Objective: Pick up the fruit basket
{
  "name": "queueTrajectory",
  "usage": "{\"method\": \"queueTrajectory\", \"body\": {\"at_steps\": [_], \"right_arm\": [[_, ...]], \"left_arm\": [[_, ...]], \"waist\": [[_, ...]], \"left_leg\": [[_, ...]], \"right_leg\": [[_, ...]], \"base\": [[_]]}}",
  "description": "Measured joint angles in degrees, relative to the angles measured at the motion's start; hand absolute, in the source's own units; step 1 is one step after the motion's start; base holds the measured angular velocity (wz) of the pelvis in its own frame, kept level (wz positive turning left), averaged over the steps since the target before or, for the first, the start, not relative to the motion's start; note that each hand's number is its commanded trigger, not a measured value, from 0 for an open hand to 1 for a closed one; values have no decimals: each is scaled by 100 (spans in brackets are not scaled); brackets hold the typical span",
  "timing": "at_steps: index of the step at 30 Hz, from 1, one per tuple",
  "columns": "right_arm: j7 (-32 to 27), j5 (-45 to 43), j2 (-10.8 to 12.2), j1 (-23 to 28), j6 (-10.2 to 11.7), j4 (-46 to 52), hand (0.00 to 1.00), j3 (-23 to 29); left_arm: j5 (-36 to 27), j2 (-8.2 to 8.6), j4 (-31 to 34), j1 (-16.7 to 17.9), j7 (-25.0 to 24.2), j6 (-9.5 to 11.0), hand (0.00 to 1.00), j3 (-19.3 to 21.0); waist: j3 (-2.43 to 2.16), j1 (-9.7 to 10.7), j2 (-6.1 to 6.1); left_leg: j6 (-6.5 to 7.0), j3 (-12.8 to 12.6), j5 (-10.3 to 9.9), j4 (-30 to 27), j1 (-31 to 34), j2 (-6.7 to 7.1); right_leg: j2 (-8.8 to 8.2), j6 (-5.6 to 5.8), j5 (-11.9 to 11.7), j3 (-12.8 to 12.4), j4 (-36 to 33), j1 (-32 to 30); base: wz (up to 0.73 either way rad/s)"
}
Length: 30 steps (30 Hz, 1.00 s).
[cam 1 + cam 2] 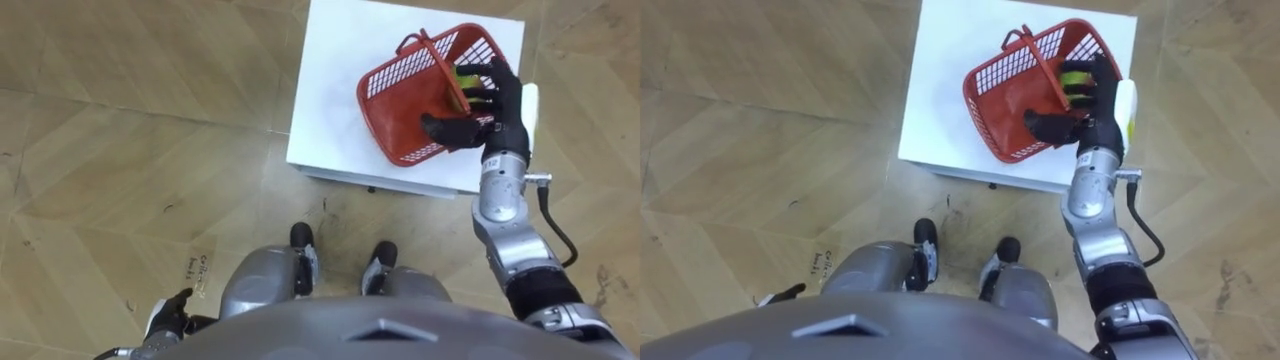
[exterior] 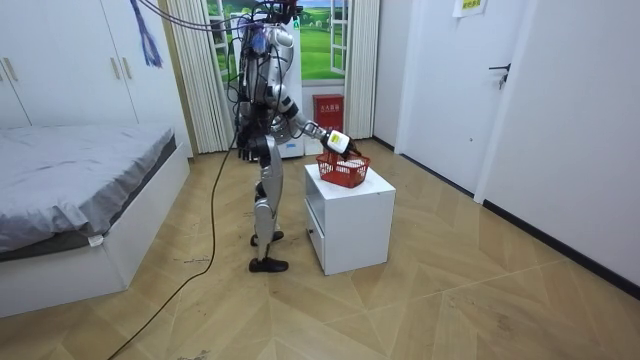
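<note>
Right hand in the red basket, no grip on it yet.
I see the basket (image 1: pixel 400 110) sitting on the white cabinet (image 1: pixel 330 90), right in front of where I stand. My right hand (image 1: pixel 500 108) reaches in over its right rim with fingers spread, thumb apart, just beside the handle (image 1: pixel 440 65) and over a yellow-green fruit (image 1: pixel 467 78). My left hand (image 1: pixel 170 318) hangs low at my side; it is open.
</note>
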<state>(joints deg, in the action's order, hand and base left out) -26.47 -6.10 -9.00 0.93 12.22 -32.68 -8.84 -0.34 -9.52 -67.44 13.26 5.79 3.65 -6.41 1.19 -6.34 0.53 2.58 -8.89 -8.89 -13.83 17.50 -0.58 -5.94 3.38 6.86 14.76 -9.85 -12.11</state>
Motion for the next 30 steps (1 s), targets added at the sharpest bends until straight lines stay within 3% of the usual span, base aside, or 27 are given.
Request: {"method": "queueTrajectory", "body": {"at_steps": [11, 16, 22, 30], "right_arm": [[43, -87, 2, 50, 25, -32, 0, 0], [44, -242, 1, 61, 25, 23, 0, 12], [55, -264, 9, 158, 25, 107, 0, 12], [380, -382, -14, 596, 22, 717, 0, 3]], "left_arm": [[-7, 5, -9, 0, 3, 3, 0, 13], [2, 11, -4, 0, 1, -75, 0, 79], [3, 28, 20, -1, 3, -88, 0, 196], [189, 22, 150, 3, -26, -122, 0, 201]], "waist": [[3, 14, 16], [-44, 29, 70], [-50, 37, 72], [-59, 153, 89]], "left_leg": [[0, 122, 0, -93, 92, 2], [0, 111, 0, -98, 62, -5], [-1, 86, -1, -7, -234, -14], [-2, -25, -2, 82, -607, -12]], "right_leg": [[0, 0, 0, 119, -13, -2], [0, 0, 0, 112, -38, -2], [0, 1, 1, 112, -77, 220], [4, 8, 6, -74, -73, 499]], "base": [[5], [0], [-3], [-7]]}}
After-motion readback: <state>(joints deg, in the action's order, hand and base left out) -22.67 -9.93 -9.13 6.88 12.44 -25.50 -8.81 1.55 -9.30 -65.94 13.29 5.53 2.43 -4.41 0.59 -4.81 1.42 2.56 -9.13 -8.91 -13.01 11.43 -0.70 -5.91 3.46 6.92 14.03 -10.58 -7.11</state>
